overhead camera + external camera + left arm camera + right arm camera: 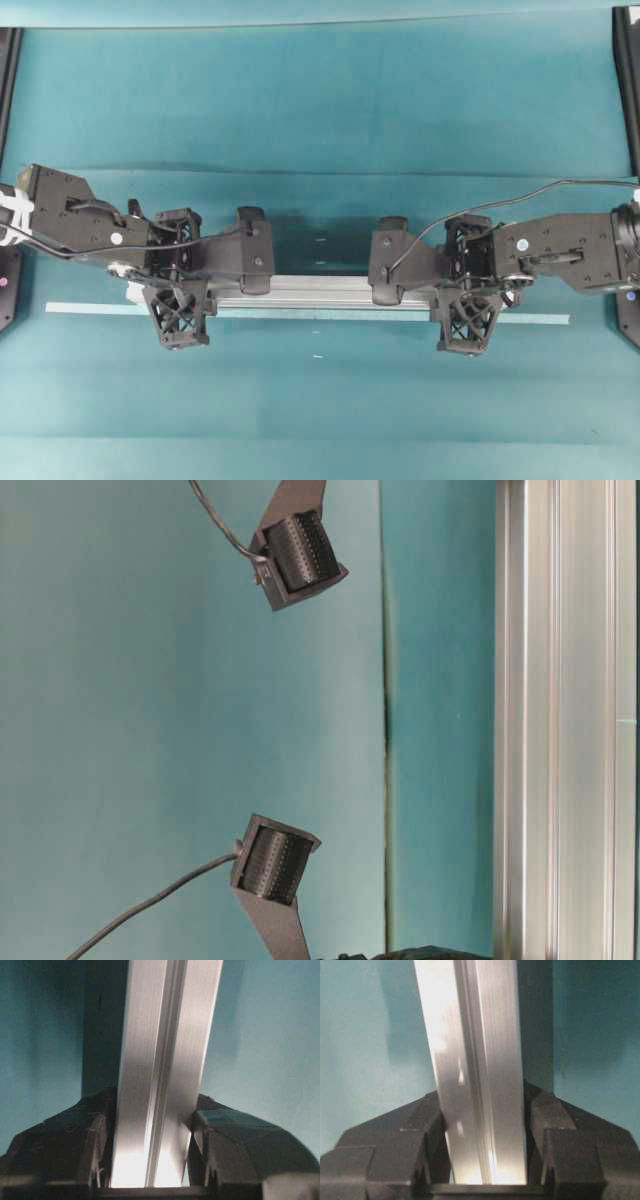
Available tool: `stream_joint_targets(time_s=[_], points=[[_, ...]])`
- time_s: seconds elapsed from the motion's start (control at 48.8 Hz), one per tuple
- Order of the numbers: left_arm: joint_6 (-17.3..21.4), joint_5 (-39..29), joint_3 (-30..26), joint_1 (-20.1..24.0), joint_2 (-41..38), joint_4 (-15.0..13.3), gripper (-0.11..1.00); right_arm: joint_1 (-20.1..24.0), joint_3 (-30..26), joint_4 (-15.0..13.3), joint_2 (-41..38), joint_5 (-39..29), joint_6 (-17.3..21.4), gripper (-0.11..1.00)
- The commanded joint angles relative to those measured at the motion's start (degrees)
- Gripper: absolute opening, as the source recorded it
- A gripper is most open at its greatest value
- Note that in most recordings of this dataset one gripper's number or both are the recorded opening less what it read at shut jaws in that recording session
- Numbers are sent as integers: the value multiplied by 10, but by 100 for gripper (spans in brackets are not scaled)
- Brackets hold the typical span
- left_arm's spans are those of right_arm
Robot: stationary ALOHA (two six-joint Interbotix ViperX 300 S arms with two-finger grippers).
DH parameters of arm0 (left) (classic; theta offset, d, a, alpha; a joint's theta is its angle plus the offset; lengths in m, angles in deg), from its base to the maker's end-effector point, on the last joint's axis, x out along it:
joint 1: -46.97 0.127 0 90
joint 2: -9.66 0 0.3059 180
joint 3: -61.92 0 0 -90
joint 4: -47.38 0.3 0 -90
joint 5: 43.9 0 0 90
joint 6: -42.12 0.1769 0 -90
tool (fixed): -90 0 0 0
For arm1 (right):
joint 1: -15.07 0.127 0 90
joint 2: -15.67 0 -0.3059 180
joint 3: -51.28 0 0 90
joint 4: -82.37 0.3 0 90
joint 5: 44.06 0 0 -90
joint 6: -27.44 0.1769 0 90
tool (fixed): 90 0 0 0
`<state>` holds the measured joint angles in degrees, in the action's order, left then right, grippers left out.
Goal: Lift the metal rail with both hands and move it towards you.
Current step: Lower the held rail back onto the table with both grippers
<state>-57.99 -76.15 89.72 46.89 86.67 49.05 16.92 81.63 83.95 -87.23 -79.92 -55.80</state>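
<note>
metal rail (320, 292) | left pincer (255, 250) clamped | right pincer (388, 262) clamped

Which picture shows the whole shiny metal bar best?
The overhead view: the metal rail shows nearly end to end, an end effector on each side. Both wrist views show only a short close-up stretch between black fingers; the table-level view shows one grooved section.

Left gripper (255, 250) and right gripper (388, 262) clamped; arms inward.

A teal cloth (320, 110) covers the table, with a pale tape strip (90, 309).
</note>
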Motion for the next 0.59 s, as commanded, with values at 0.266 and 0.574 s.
stream_joint_targets(time_s=[0.266,0.574], points=[[-33,11,-5,17,4,-4,29,13,-6,12,-9,30,7,40],[-22,39,1,17,5,-4,29,13,-6,12,-11,59,9,40]])
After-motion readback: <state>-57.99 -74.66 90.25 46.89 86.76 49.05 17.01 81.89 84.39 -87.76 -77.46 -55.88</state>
